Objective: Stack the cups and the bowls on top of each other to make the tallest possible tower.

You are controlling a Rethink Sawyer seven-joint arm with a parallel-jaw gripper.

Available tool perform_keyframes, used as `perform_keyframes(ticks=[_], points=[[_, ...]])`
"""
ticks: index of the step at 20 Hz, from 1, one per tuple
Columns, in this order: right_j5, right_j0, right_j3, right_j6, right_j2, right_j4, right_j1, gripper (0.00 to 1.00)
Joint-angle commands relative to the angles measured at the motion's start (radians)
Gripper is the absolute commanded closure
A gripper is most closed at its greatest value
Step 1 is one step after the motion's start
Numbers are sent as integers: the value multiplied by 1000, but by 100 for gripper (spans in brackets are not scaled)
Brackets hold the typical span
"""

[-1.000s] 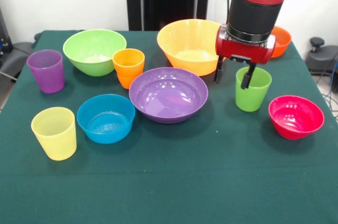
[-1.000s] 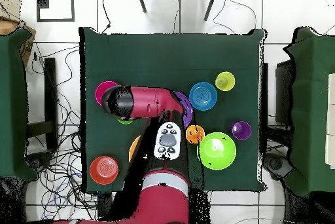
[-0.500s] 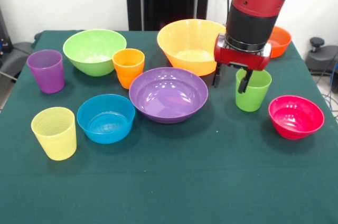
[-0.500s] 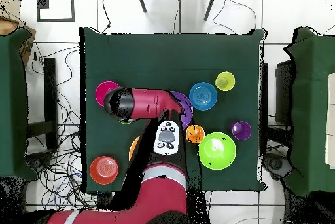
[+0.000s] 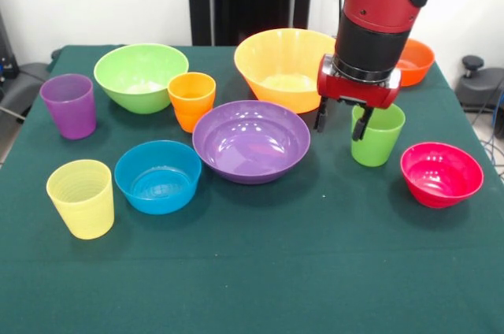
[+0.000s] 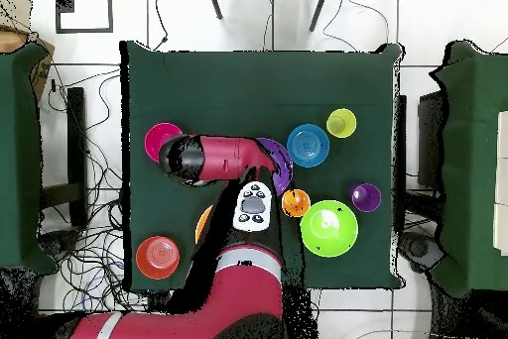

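All cups and bowls stand apart on the green table, none stacked. The large orange-yellow bowl (image 5: 283,66) is at the back and the purple bowl (image 5: 250,141) in the middle. The light green bowl (image 5: 142,76), blue bowl (image 5: 157,176), pink-red bowl (image 5: 441,174) and orange-red bowl (image 5: 417,58) are around them. So are the purple cup (image 5: 69,105), orange cup (image 5: 191,99) and pale yellow cup (image 5: 80,198). My gripper (image 5: 339,130) is open and empty, one finger over the left rim of the green cup (image 5: 382,141). In the overhead view the arm (image 6: 213,157) hides the gripper and green cup.
The overhead view shows the pink-red bowl (image 6: 159,137), blue bowl (image 6: 308,145), light green bowl (image 6: 329,228) and orange-red bowl (image 6: 157,257). Cables lie on the tiled floor around the table. Other green tables stand at both sides.
The gripper has shifted slightly to the left in the front view, staying open by the green cup. More of the upper arm has come into view. No cup or bowl has moved.
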Motion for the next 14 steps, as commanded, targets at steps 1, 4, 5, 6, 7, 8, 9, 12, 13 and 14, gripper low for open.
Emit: perform_keyframes(ticks=[1, 4, 5, 6, 7, 8, 9, 12, 13, 14], points=[[5, 25, 8, 3, 67, -80, 39, 0], [17, 36, -7, 13, 56, -87, 47, 0], [20, 39, -12, 17, 54, -88, 50, 0], [28, 44, -17, 19, 50, -90, 51, 0], [36, 50, -26, 24, 45, -89, 56, 0], [46, 58, -37, 30, 37, -91, 63, 0], [52, 64, -47, 35, 31, -90, 70, 0], [57, 73, -59, 38, 25, -84, 81, 0], [59, 75, -65, 37, 23, -84, 86, 0], [62, 77, -72, 36, 21, -83, 90, 0]])
